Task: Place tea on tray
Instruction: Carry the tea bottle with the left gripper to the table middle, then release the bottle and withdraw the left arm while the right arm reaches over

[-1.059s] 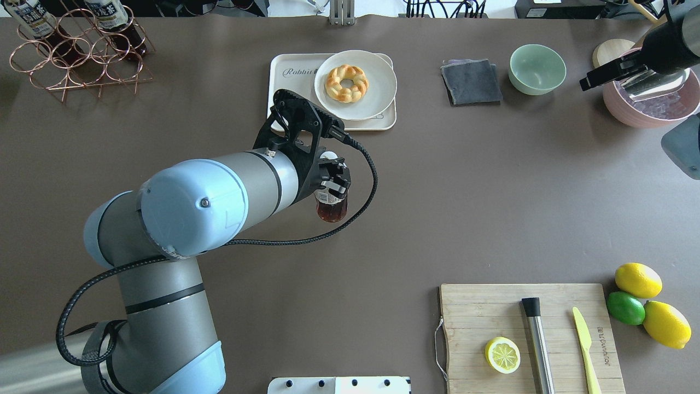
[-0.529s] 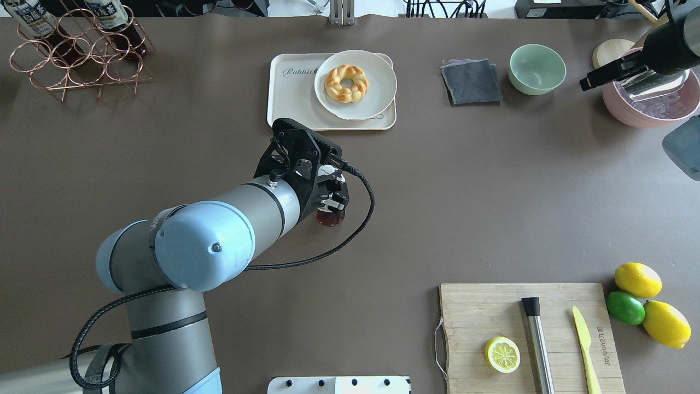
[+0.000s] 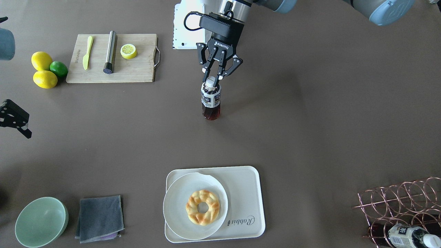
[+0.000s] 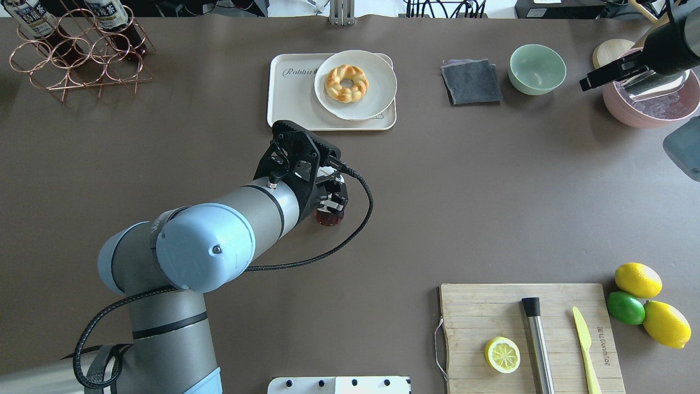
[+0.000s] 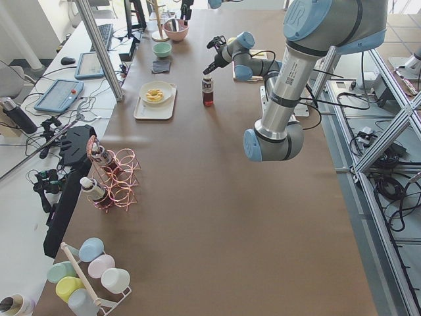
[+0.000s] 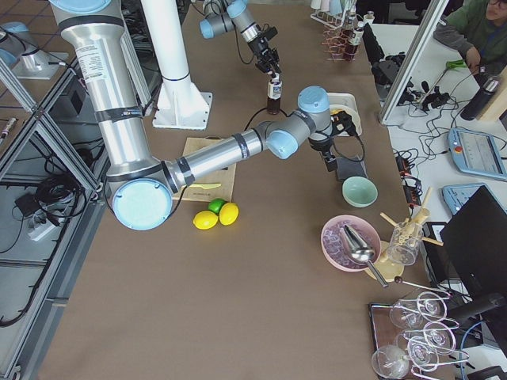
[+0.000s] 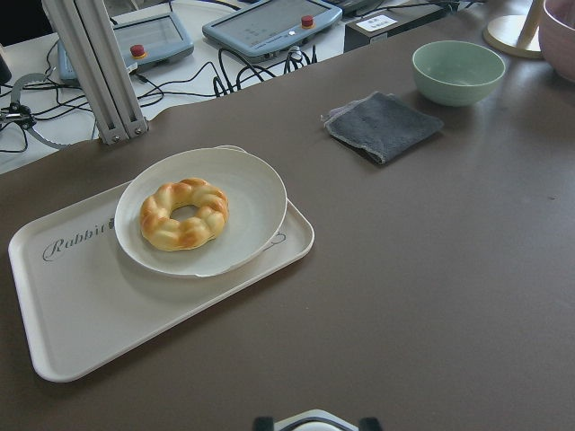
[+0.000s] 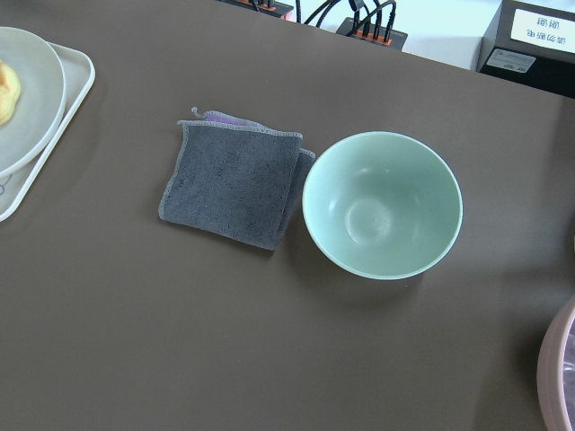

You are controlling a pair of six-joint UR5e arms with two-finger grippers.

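The tea bottle (image 3: 211, 100) stands upright on the brown table, well short of the tray, on the robot's side of it. It has dark liquid, a white cap and a white-and-black label. My left gripper (image 3: 213, 78) comes down from above and is shut on its cap. In the overhead view the bottle (image 4: 329, 217) shows only partly under the gripper (image 4: 332, 203). The cream tray (image 3: 248, 193) with "Rabbit" lettering holds a white plate (image 3: 179, 196) with a doughnut (image 3: 203, 207). Its lettered side (image 4: 290, 93) is bare. My right gripper (image 3: 24, 129) hangs open and empty near the cloth and bowl.
A copper wire rack (image 4: 71, 60) at the far left holds two more bottles (image 4: 109, 13). A grey cloth (image 4: 471, 82), green bowl (image 4: 537, 68) and pink bowl (image 4: 651, 104) lie right of the tray. A cutting board (image 4: 492, 312) with lemon half, muddler and knife lies front right.
My left gripper moved slightly back toward the robot and down, and the bottle stands upright at table level. In the last half second it hardly moved.
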